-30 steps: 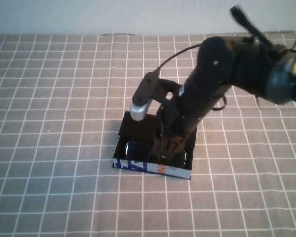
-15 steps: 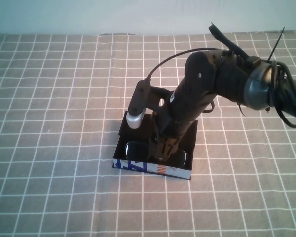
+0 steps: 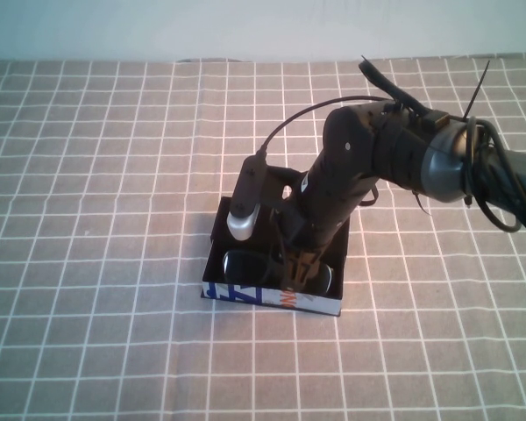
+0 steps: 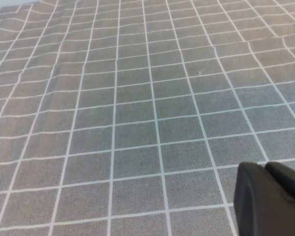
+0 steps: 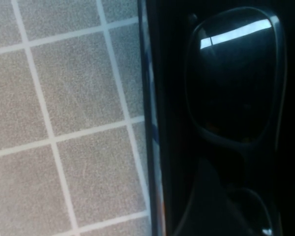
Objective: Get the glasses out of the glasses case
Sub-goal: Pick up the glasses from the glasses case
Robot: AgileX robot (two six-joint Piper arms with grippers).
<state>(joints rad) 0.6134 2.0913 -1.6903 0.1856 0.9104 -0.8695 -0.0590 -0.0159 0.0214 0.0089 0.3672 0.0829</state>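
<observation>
We see a table covered with a grey checked tablecloth (image 3: 96, 175) with white lines. Going from the left: the left gripper (image 4: 270, 196) appears only in the left wrist view, as a dark rounded shape at the lower edge above bare cloth; its fingers are pressed together.

Near the middle of the high view stands the glasses case (image 3: 272, 298), an open black box; its white front side with blue and orange marks faces 6 o'clock. Inside it, toward that front wall, lie the glasses (image 3: 245, 265), black with dark lenses. In the right wrist view one dark lens with a bright reflection lies just beside the case wall.

The right arm (image 3: 394, 158) comes in from 3 o'clock and bends down into the case. The right gripper (image 3: 296, 267) is low between the two lenses, at the bridge of the glasses; whether it pinches the frame we cannot tell
</observation>
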